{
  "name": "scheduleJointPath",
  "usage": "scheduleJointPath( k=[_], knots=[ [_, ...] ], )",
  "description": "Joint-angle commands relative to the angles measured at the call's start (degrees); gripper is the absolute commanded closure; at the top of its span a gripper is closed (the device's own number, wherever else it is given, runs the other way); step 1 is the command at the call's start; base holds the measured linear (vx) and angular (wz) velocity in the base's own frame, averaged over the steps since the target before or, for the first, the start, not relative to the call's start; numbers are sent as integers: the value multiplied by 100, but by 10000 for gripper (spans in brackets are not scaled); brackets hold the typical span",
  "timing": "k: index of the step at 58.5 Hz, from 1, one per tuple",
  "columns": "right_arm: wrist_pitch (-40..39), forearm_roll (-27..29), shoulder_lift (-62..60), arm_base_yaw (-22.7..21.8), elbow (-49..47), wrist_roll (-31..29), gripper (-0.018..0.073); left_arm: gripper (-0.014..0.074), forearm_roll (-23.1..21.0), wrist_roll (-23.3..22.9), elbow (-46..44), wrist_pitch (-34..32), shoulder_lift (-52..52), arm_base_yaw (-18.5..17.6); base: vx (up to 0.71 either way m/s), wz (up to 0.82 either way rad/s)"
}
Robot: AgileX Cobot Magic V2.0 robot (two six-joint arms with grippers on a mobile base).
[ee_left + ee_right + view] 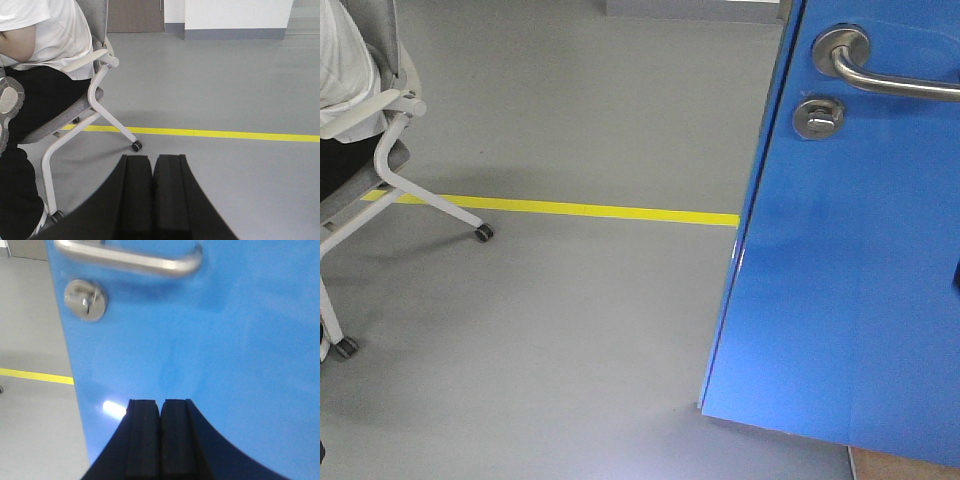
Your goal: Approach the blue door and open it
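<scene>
The blue door fills the right of the front view, its thin left edge facing the open floor. Its silver lever handle sits at the top with the round silver lock below. In the right wrist view the door is close ahead, with the handle and lock above my right gripper, which is shut and empty, pointing at the panel below the handle. My left gripper is shut and empty, pointing at bare floor.
A person sits on a white-framed wheeled chair at the left, also in the front view. A yellow tape line crosses the grey floor. A white wall with grey skirting stands far back.
</scene>
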Motion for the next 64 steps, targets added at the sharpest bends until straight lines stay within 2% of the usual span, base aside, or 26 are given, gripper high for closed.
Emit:
scheduleJointPath(
  k=[1,11,24,27,31,64],
  knots=[
    [-1143,-19,-421,-223,471,-53,564,526,5,-23,-182,-458,-98,-7,0,0],
    [-1704,293,-1353,-771,1451,-48,564,526,5,-23,-182,-458,-98,-7,0,0],
    [-1933,387,-2607,-798,2518,11,564,526,5,-23,-182,-458,-98,-7,0,0],
    [-1446,423,-2904,-798,2492,38,564,526,5,-23,-182,-458,-98,-7,0,0],
    [-1261,428,-3300,-798,2497,32,564,526,5,-23,-182,-458,-98,-7,0,0],
    [-1333,562,-3304,-798,2497,118,564,526,5,-23,-182,-460,-98,-7,0,0]
  ],
)
